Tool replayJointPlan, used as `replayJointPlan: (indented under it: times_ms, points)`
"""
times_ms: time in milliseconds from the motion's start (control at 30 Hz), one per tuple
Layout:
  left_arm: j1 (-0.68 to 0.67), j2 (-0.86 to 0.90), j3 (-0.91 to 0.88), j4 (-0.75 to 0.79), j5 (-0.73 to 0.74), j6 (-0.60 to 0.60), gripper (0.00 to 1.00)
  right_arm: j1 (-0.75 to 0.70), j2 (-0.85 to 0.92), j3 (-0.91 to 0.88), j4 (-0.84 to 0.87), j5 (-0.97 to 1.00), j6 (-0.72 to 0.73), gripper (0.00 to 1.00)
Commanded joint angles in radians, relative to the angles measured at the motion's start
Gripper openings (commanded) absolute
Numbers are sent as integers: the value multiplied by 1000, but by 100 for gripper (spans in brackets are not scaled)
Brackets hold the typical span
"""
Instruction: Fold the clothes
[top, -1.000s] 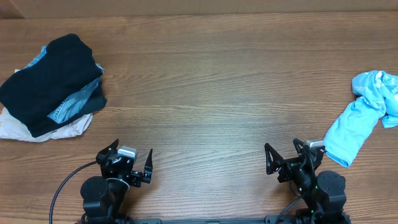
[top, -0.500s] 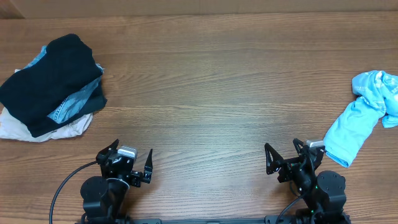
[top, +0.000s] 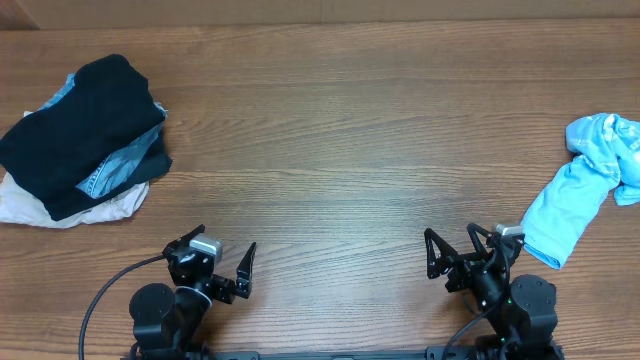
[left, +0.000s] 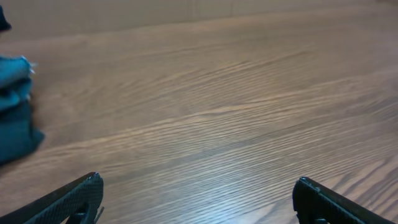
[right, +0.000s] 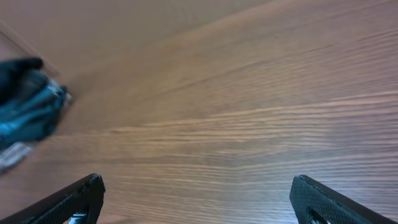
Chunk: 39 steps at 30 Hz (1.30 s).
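Note:
A crumpled light sky-blue T-shirt (top: 585, 186) lies at the right edge of the wooden table (top: 340, 130). A pile of clothes sits at the far left: a black garment (top: 85, 130) on top, denim-blue fabric (top: 112, 172) under it and a cream garment (top: 95, 210) at the bottom. The pile shows blurred at the left edge of the left wrist view (left: 13, 109) and of the right wrist view (right: 28, 106). My left gripper (top: 222, 262) is open and empty at the front left. My right gripper (top: 455, 252) is open and empty at the front right, just left of the T-shirt's lower end.
A pale wall or board (top: 320, 10) runs along the far edge of the table. A black cable (top: 110, 290) loops off the left arm's base at the front edge.
My left gripper has shifted slightly to the right. The right gripper and the clothes have stayed put.

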<state>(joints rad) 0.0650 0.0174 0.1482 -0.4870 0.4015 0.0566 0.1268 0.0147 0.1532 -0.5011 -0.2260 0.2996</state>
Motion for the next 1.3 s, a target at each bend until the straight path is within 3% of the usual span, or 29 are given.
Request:
replayJointPlan:
  times_ms: [0, 133, 300, 433, 667, 767, 900, 1067, 1267]
  points:
    - [-3, -9, 34, 18, 74, -281, 100, 2, -11, 5, 137, -97, 108, 100]
    - [-3, 42, 154, 61, 12, -324, 100, 2, 45, 83, 234, -97, 155, 100]
    - [-3, 285, 419, -53, -26, -220, 100, 2, 279, 257, 165, -89, 154, 100]
    - [-3, 605, 725, -256, -55, -141, 100, 2, 580, 493, 2, -63, 146, 100]
    - [-3, 1063, 1239, -616, 27, -141, 100, 2, 1105, 1014, -399, -18, 44, 100]
    - [-3, 1180, 1272, -628, 138, -142, 100, -3, 1242, 1099, -492, 8, -5, 100]
    - [-6, 1260, 1272, -645, 210, -141, 100, -101, 1349, 1188, -566, 137, 77, 100]
    - [-63, 1280, 1273, -706, 111, -100, 100, -441, 1493, 1280, -585, 92, 94, 99]
    - [-183, 1280, 1273, -703, 65, -78, 100, -714, 1702, 1279, -590, 91, 95, 83]
